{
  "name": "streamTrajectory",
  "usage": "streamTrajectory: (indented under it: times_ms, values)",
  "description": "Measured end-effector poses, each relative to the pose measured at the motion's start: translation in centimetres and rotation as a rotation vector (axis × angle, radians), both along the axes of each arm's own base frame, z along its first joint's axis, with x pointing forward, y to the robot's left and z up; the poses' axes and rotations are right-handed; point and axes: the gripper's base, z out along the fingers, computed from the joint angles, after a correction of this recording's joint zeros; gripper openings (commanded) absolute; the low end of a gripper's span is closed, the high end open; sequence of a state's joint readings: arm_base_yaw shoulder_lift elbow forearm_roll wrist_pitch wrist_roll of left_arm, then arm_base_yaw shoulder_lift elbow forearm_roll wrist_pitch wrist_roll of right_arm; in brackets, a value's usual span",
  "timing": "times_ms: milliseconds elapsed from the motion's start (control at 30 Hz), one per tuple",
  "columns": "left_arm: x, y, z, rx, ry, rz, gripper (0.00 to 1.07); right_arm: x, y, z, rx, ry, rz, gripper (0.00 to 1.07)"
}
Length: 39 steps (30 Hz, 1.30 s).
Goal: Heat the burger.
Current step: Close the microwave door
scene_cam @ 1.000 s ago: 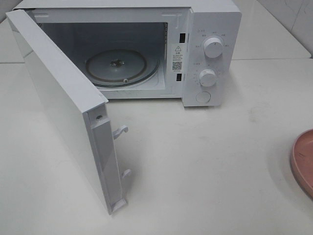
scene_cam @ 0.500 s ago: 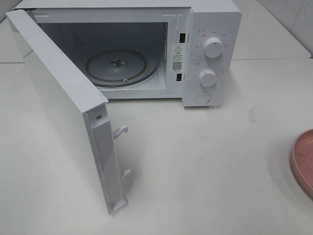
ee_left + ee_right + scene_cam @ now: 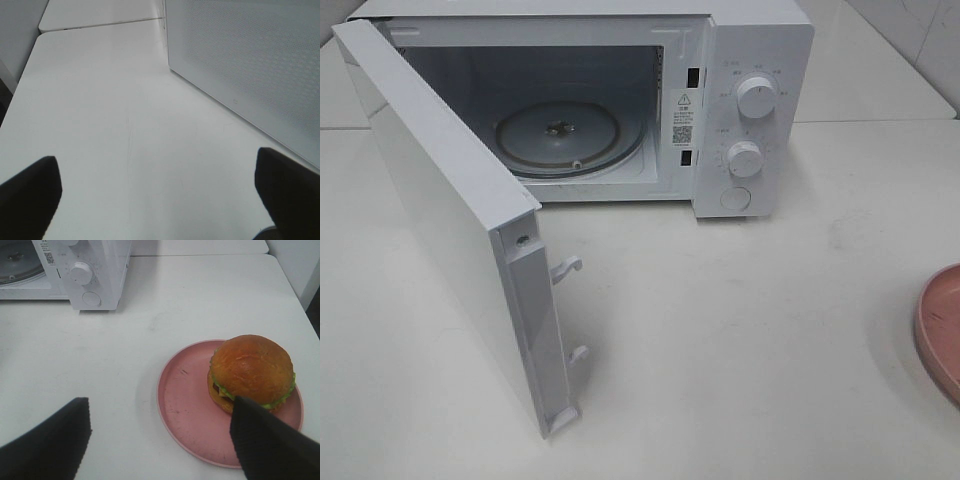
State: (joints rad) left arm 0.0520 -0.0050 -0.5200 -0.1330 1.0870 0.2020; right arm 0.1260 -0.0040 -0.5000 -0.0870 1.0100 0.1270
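nothing has moved since the earlier frames: microwave [image 3: 620, 110], its door [image 3: 450, 220] and the pink plate [image 3: 942, 330] lie the same in the high view, and no arm shows there.

progress, as i judge it: early. the door is already swung wide open and the glass turntable [image 3: 570, 135] inside is bare, so the opening step looks done. left to do: pick up the burger [image 3: 251, 372], put it on the turntable, close the door, turn a knob [image 3: 756, 96].

the burger sits on the pink plate, toward the plate's side far from the microwave, on the table [image 3: 740, 330], well apart from the oven. it stands upright, bun dome up; its long axis is level, and it is round so it has no clear front.

right gripper [image 3: 155, 440] hovers near the plate w/ jaws wide, holding nothing; one finger [image 3: 265, 440] overlaps the burger's edge in the wrist view, contact i cannot tell. left gripper [image 3: 160, 195] is also wide and empty, above bare table beside the door's outer face.
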Motion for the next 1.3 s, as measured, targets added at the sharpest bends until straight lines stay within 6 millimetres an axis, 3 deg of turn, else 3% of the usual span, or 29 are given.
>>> streamTrajectory:
  times_ms: [1300]
  values:
    - [0.00,0.00,0.00,0.000,0.000,0.000,0.98,0.00,0.05,0.00,0.004,0.001,0.004,0.76]
